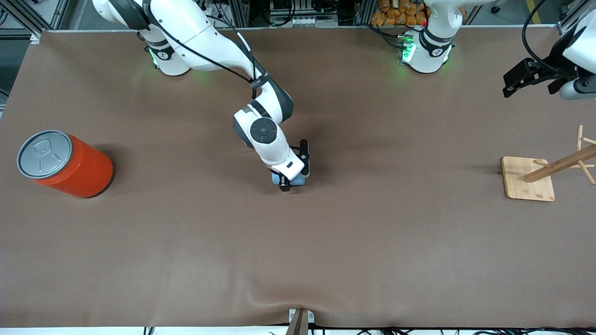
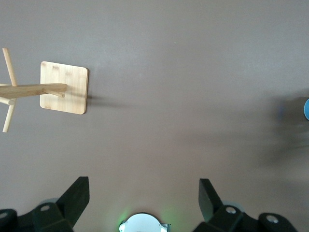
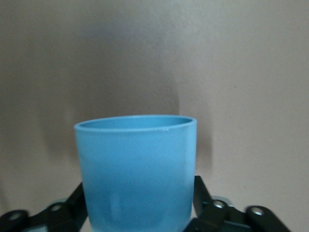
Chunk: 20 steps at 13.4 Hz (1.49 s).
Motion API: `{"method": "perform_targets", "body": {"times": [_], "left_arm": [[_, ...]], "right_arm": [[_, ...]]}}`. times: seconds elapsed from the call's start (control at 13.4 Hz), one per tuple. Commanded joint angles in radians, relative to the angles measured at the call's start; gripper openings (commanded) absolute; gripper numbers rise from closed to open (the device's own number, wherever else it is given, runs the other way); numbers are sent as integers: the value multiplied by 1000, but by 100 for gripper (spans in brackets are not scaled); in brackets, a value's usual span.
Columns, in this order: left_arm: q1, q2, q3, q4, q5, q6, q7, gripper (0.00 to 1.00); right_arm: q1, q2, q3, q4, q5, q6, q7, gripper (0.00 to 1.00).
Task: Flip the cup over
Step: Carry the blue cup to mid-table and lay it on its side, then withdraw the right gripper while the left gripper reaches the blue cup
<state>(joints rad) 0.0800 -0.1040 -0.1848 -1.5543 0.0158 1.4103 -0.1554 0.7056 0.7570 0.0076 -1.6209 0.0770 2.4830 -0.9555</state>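
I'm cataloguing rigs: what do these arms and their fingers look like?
Both arms are glossy white with dark grey joints, black cables and green-lit bases. The right gripper and left gripper carry black angular fingers.

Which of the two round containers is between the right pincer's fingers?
The small light-blue tapered cup, in the right pincer; the large orange can stands untouched.

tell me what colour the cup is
Light blue cup, plain; clearest in the right wrist view.

Brown-clothed table (image 1: 186, 242) w/ metal framing (image 1: 28, 16) alongside.
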Motion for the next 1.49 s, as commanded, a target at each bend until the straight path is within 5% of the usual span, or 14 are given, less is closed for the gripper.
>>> {"method": "perform_targets", "body": {"times": [0.0, 0.15, 0.67, 1.12, 1.42], "left_arm": [[10, -33, -4, -12, 0, -13, 25, 100], [10, -33, -2, -13, 0, -13, 23, 100], [-8, 99, -31, -44, -30, 83, 2, 100], [-112, 363, -54, -64, -227, 392, -128, 100], [-216, 547, -54, -56, -497, 638, -182, 100]], "right_arm": [[6, -7, -15, 21, -19, 7, -9, 100], [-5, -43, -14, 21, -8, -13, -9, 100], [-83, -318, -11, 13, 41, -500, 216, 100], [-181, -412, -17, 35, 44, -737, 394, 100], [-311, -449, -21, 32, 43, -815, 396, 100]]}}
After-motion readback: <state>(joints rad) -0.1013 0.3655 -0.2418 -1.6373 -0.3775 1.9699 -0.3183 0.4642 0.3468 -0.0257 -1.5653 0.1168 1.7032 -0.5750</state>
